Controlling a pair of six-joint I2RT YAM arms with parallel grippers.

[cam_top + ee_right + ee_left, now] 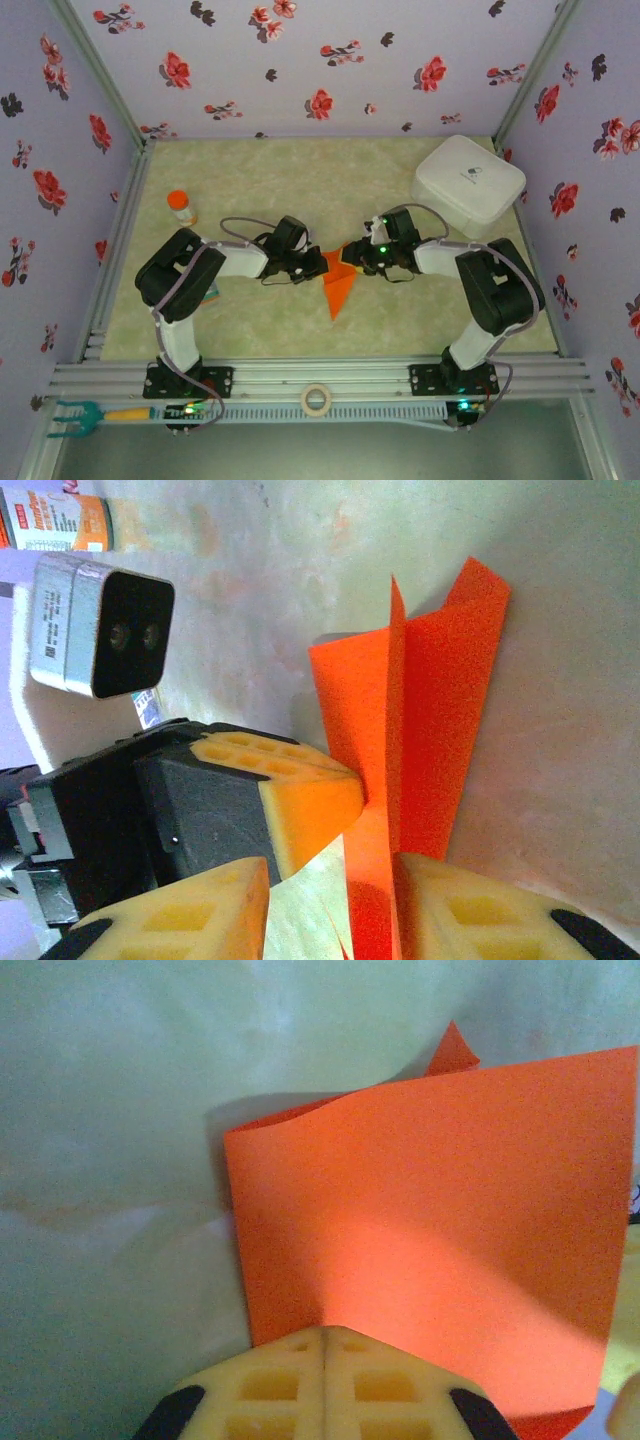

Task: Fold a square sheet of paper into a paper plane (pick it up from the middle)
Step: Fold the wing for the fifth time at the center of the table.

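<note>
The orange-red sheet of paper (338,288) lies mid-table as a creased shape with its point toward the near edge. In the left wrist view it is a broad panel (430,1210) standing up off the table. My left gripper (325,1332) is shut, its joined tips pressed against the paper's lower left edge. My right gripper (335,880) faces it from the right, open. An upright flap of the paper (375,710) stands between its jaws, close to the right finger (470,910). In the top view both grippers (318,266) (352,258) meet at the paper's upper end.
A white case (468,180) sits at the back right. An orange-capped bottle (181,207) stands at the left, and a small packet (213,292) lies beside the left arm. A tape roll (316,400) and a teal tool (80,415) rest on the front rail.
</note>
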